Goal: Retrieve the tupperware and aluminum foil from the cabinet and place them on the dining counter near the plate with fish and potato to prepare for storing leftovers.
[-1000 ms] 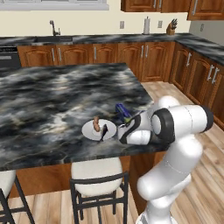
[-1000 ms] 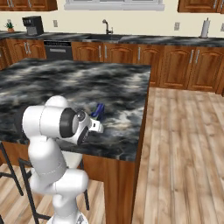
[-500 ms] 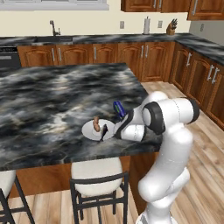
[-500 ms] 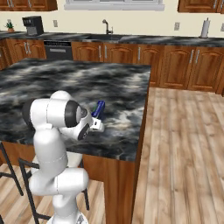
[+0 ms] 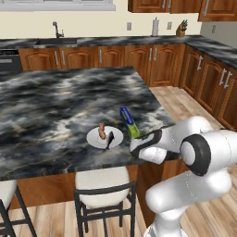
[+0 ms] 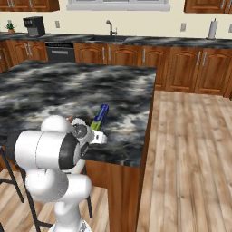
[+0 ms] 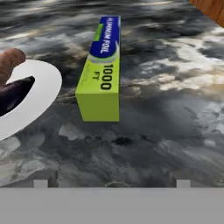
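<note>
Plate (image 5: 104, 137) w/ fish, potato; foil box (image 5: 129, 121) just beside, on counter (image 5: 55, 102).

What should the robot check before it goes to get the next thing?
1. Foil box lying flat on the island top: ok.
2. Foil box beside the plate, not on it: ok.
3. Jaws let go of the box, gripper open: ok.
4. Fish and potato on the plate: ok.
5. Grey container on the island near the plate: not ok.
6. Path clear behind the arm for backing away: cannot tell.
</note>
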Tool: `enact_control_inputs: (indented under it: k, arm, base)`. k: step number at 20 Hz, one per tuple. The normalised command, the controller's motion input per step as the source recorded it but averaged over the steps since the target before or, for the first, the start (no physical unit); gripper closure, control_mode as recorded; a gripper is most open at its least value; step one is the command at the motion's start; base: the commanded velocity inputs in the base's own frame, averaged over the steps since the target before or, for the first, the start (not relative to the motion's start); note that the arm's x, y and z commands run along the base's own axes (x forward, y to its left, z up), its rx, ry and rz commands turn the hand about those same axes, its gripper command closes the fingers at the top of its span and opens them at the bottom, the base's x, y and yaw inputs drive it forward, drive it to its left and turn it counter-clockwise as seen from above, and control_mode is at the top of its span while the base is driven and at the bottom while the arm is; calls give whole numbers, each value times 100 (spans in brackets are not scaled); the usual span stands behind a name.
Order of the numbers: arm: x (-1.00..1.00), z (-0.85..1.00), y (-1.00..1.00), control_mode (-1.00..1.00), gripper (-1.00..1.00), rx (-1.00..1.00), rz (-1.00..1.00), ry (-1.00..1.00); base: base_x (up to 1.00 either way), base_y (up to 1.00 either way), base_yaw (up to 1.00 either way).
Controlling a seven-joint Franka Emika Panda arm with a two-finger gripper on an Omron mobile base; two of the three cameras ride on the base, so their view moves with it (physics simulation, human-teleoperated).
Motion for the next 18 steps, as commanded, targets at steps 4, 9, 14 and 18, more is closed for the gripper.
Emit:
enact_control_inputs:
  k: [4,9,14,18]
  arm:
    - [-48,100,-1,-100,-100,0,0,-4]
    - [-32,100,-6,-100,-100,-2,0,2]
    - [-94,97,0,-100,-100,-1,0,15]
    - [-100,62,0,-100,-100,0,0,0]
  base:
    - [0,0,0]
    - [0,0,0]
    - [0,0,0]
    - [0,0,0]
